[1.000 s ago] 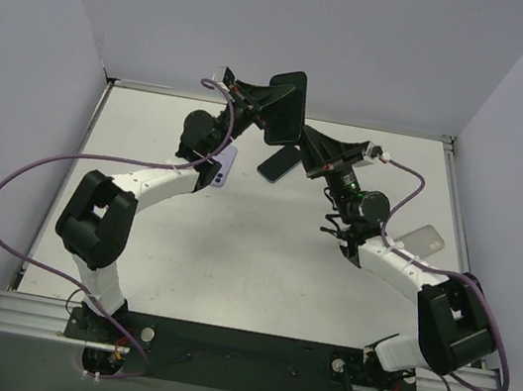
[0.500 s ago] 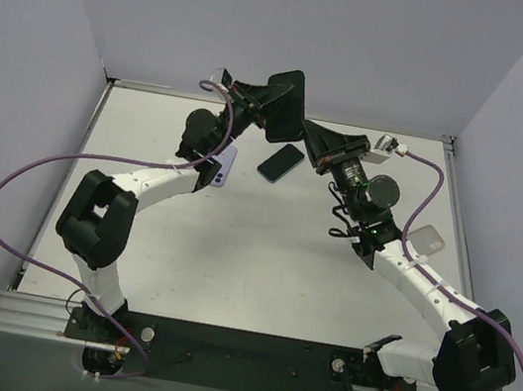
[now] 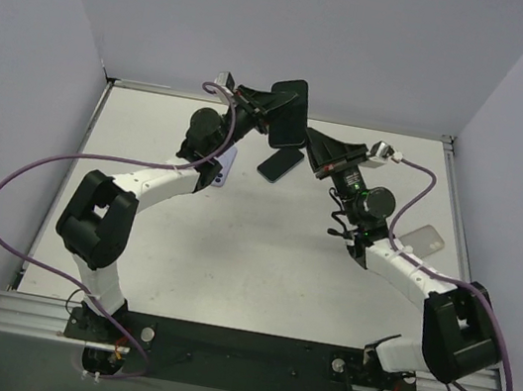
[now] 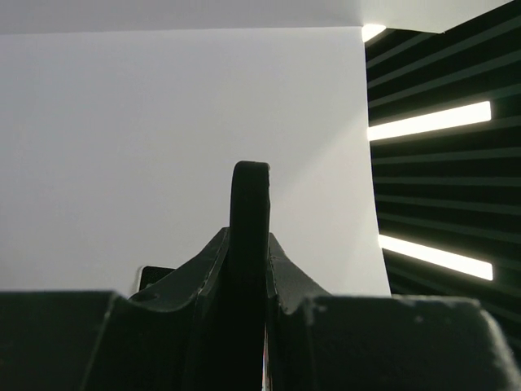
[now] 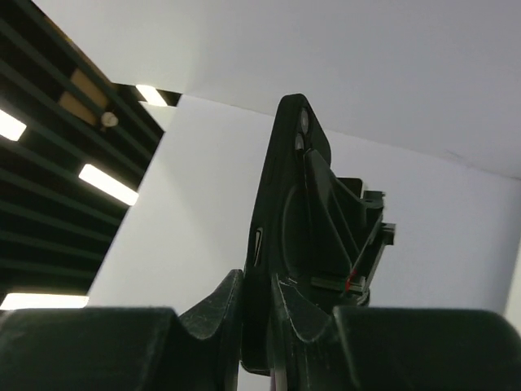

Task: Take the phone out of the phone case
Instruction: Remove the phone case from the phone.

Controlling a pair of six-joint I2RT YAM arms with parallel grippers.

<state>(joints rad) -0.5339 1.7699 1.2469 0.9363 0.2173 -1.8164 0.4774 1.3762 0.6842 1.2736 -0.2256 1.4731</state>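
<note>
A black phone case hangs upright above the far middle of the table, held between both arms. My left gripper is shut on its left edge. In the left wrist view the phone case stands edge-on in my left gripper. My right gripper is shut on its lower right edge. In the right wrist view the phone case shows its camera holes, pinched in my right gripper. Whether a phone sits inside I cannot tell. A black phone lies flat on the table below.
A lilac phone lies on the table by the left forearm. A clear case lies at the right. White walls close off the table on three sides. The left arm's purple cable loops out to the left.
The right arm's elbow swung out to the right and came back. The held case tilted and shifted slightly. Both grippers stayed shut on it.
</note>
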